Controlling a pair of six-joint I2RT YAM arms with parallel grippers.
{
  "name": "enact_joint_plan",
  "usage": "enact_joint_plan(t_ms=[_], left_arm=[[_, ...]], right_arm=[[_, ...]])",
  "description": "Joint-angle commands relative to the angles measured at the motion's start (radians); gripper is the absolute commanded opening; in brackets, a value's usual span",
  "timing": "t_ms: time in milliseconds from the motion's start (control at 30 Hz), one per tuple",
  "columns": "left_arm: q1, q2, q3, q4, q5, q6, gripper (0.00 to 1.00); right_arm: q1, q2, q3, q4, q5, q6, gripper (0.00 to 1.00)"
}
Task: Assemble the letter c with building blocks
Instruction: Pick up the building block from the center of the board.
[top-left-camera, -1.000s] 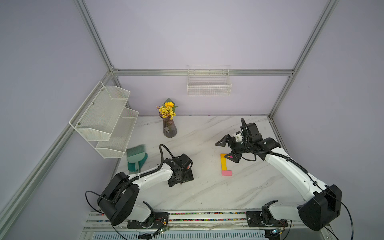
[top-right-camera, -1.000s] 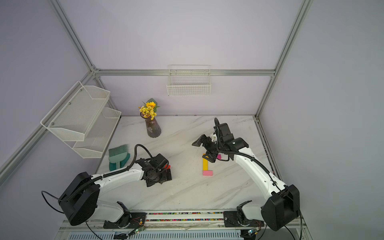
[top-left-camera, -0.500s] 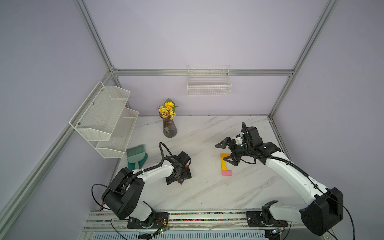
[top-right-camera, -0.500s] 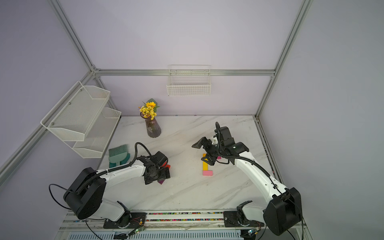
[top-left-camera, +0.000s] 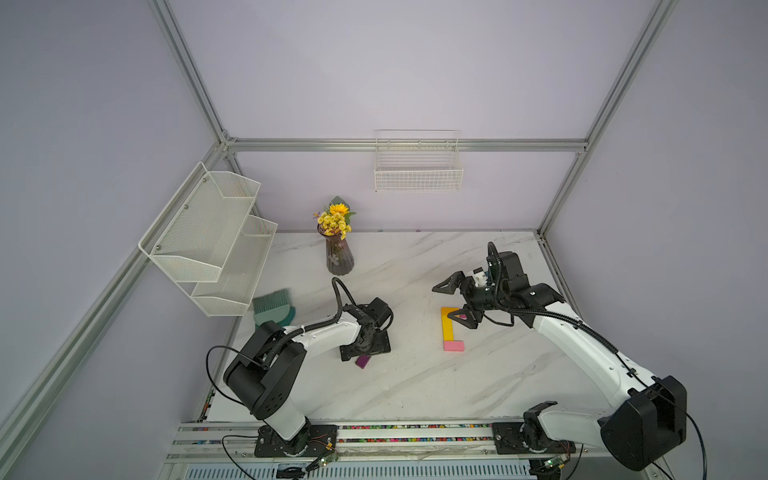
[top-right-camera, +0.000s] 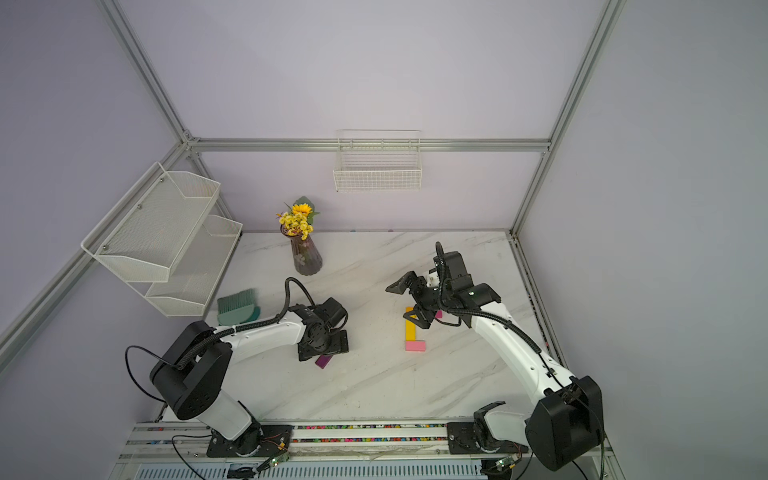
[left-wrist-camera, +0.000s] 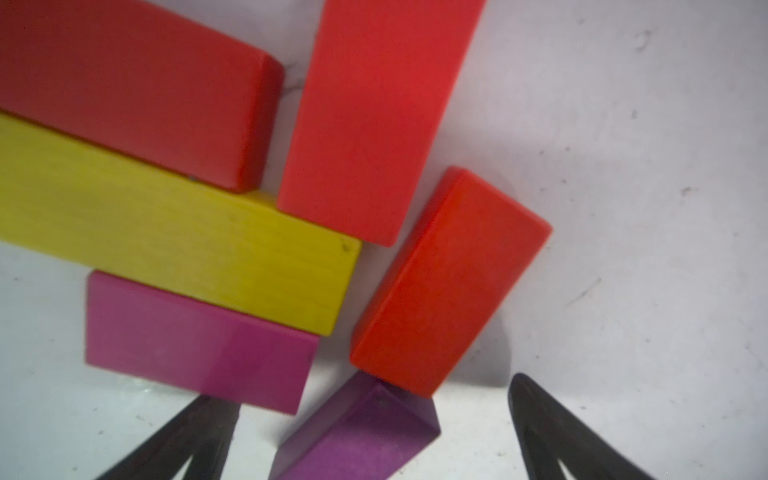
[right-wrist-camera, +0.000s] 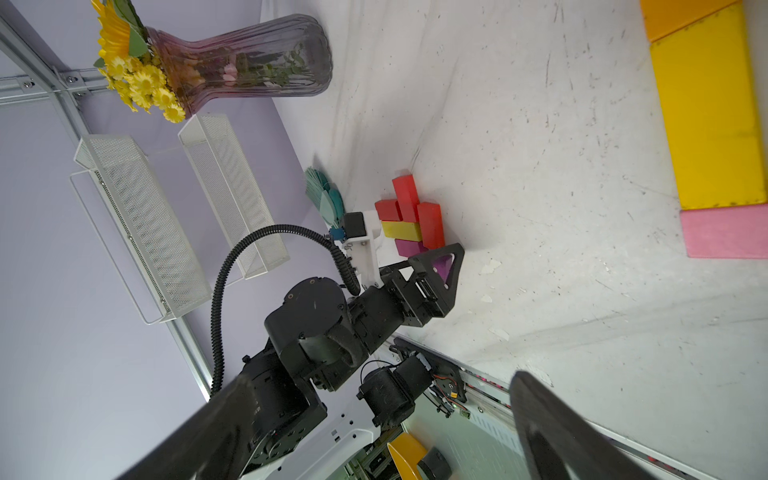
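On the marble table, the building blocks sit in 2 groups, well apart. The right gripper, jaws spread and empty, hangs over the started letter: a long yellow block with a light pink block touching its near end. The left gripper, jaws also wide and empty, straddles the purple block, which touches an orange block. The blocks look rigid, light and smooth; I'd pinch the purple one across its long sides.
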Motion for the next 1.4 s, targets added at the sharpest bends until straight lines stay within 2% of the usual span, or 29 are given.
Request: enact_joint_plan(t_ms=[0,333,567,833,1067,1367], left_arm=[[-0.032,0.013,-0.012,0.053,0.067,-0.029,1.0],[-0.1,-0.007,0.017,0.043,0.097,-0.068,0.99],[-0.107,0.002,0.059,-0.008,0.075,-0.045,0.98],[-0.109,0.046,0.095,-0.091,0.059,-0.054,0.96],[-0.109,0.078,0.135,-0.172,0.018,-0.083,0.84],[-0.101,0.107,0.145,-0.166,-0.009,-0.047,0.55]], right_arm=[[-0.008,-0.02,0.02,0.025,-0.019,0.015,0.97],[-0.009,-0.146,-0.027,-0.013,0.048,0.032,0.97],[-0.008,-0.251,-0.154,-0.108,0.164,-0.001,0.97],[-0.008,-0.337,-0.218,-0.201,0.21,-0.045,0.97],[-0.009,-0.378,-0.233,-0.24,0.217,-0.049,0.97],[-0.008,-0.434,-0.241,-0.307,0.257,-0.034,0.96]])
